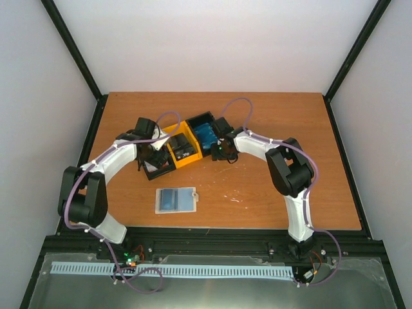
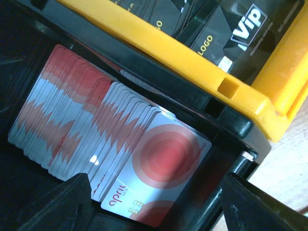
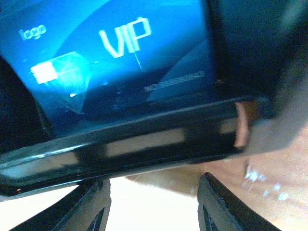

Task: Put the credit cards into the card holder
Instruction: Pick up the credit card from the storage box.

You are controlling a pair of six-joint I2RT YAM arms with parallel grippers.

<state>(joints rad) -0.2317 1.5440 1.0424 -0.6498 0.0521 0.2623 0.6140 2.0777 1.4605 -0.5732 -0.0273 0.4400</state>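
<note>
The black-and-yellow tray is sitting on the wooden table, three compartments in a row; the left gripper is hovering over the tray's left black compartment, its jaws standing well spread; its two fingers are flanking the front card of the fanned red-and-white credit cards lying in that compartment, and nothing is pinched between them; whether either tip is touching a card I cannot tell. Black VIP cards are lying in the tray's yellow middle compartment, just beyond the yellow wall. The right gripper is hanging at the near side of the tray's right black compartment, its fingers parted with only bare table showing between them; a blue VIP card is lying in that compartment, behind the glossy black wall. The card holder is lying open and flat on the table, on the near side of the tray and apart from it, pale blue inside facing up; neither gripper is touching it.
</note>
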